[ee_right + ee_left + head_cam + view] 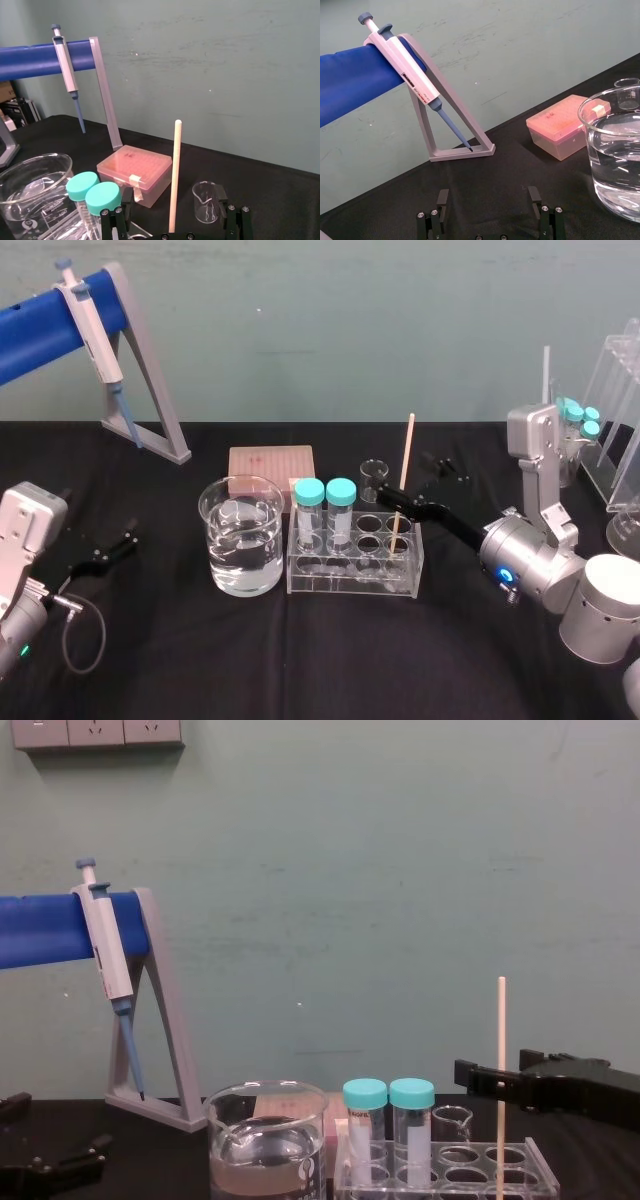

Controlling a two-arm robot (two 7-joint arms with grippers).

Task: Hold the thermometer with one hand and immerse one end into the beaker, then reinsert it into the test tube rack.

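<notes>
One thermometer (pixel 406 455) stands upright in a right-end hole of the test tube rack (pixel 355 575), with the beaker (pixel 262 540) just left of the rack. I see my right gripper (pixel 407 480) with its jaws wide either side of it. The left gripper (pixel 110 550) rests on the desk (pixel 200 660), far left, jaws wide.

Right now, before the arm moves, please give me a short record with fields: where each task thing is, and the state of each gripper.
thermometer: upright in a hole at the right end of the test tube rack
right gripper: open, one finger on each side of the thermometer
left gripper: open, idle, left of the beaker
beaker: holds clear liquid, left of the rack
capped tubes: two, at the rack's left end
</notes>
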